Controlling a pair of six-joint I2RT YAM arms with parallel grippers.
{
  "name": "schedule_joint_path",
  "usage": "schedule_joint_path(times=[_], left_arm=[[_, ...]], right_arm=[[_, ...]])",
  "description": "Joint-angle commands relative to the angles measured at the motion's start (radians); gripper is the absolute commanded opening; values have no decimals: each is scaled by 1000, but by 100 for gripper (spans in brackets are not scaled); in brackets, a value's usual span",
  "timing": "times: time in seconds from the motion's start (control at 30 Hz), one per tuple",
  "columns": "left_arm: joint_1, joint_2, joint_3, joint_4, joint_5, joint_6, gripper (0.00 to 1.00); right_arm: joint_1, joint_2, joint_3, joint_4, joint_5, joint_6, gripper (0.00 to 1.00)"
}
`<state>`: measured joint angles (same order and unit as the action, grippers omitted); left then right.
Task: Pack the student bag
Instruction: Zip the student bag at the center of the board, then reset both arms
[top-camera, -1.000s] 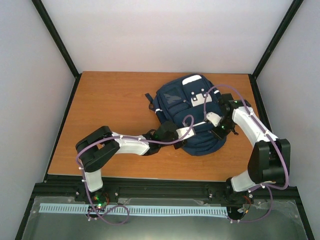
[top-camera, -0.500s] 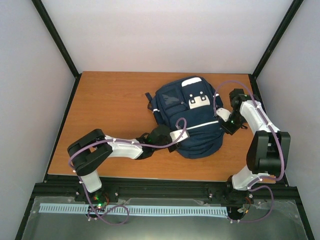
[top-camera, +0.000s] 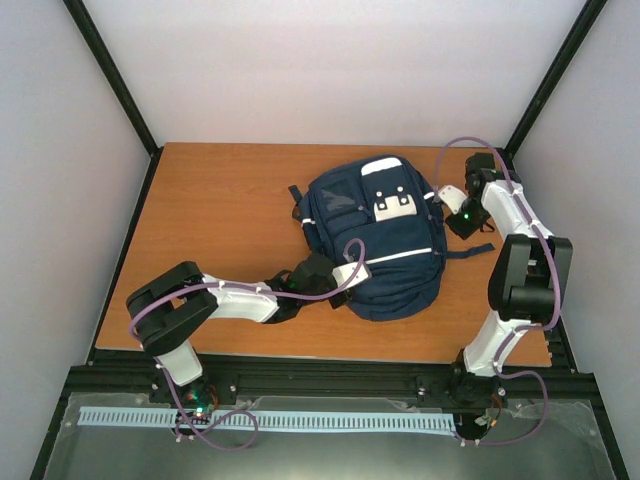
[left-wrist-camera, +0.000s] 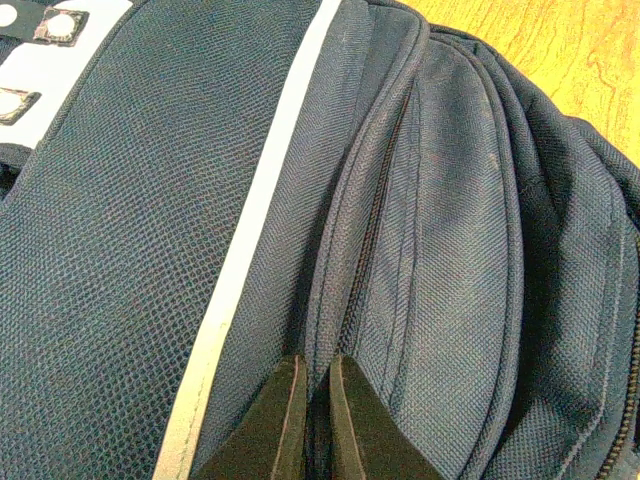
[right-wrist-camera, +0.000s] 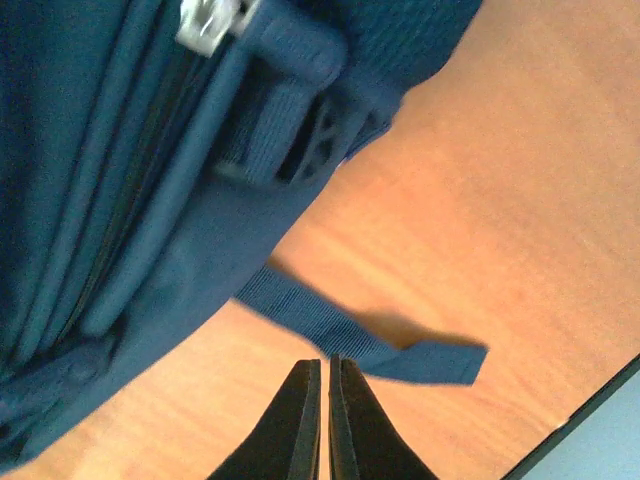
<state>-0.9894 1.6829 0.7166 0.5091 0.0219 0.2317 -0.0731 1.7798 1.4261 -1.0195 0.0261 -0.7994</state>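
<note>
The student bag (top-camera: 375, 235), navy with white stripes and white patches, lies flat on the wooden table, right of centre. My left gripper (top-camera: 352, 272) is at the bag's near left side. In the left wrist view its jaws (left-wrist-camera: 315, 365) are pinched on a fabric ridge beside a closed zipper of the bag (left-wrist-camera: 420, 250). My right gripper (top-camera: 464, 226) is just off the bag's right edge. In the right wrist view it (right-wrist-camera: 325, 365) is shut and empty, above bare table next to a loose blue strap (right-wrist-camera: 330, 335) of the bag (right-wrist-camera: 120, 200).
The wooden table (top-camera: 220, 230) lies open to the left of the bag. A dark strap end (top-camera: 296, 195) sticks out at the bag's left. Black frame posts stand at the back corners, and the table's right edge (top-camera: 520, 230) is close to the right arm.
My right gripper has pulled off the bag's front, moving right and back to the bag's right edge. My left gripper has drawn back toward the near left, and the bag has shifted slightly.
</note>
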Motion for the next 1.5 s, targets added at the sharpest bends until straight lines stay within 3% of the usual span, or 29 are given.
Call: schedule_joint_path(times=[0.0,0.17,0.3,0.33,0.47,0.57,0.67,0.7,0.73,0.77,1.0,1.2,1.47], left_arm=[[0,-27,-10,-21,-8,-37,1],[0,-42,3,-65,-32,-57,2],[0,-81,13,-94,-69,-91,18],[0,-92,20,-109,-79,-103,22],[0,-130,83,-235,-123,-174,32],[1,-155,146,-358,-157,-220,36],[1,-169,215,-482,-215,-274,46],[1,-174,236,-524,-238,-293,55],[1,-183,253,-557,-251,-306,83],[1,-195,270,-588,-260,-317,98],[11,-285,387,-803,-421,-394,100],[37,-352,474,-999,-685,-503,100],[206,-422,509,-1178,-729,-591,100]], right_arm=[[-7,43,56,75,-66,61,3],[-8,9,39,109,-119,98,3],[-12,-80,11,128,-175,126,3],[-11,-102,10,124,-193,139,7],[-12,-187,5,127,-281,209,49],[-13,-256,-24,154,-364,298,54],[-13,-334,-52,174,-459,383,61],[-13,-373,-73,186,-487,402,65],[-13,-403,-91,204,-508,415,78],[-12,-431,-106,219,-520,427,97],[-13,-590,-240,364,-474,514,100],[-12,-655,-246,398,-448,619,100],[-12,-783,-399,562,-379,727,100]])
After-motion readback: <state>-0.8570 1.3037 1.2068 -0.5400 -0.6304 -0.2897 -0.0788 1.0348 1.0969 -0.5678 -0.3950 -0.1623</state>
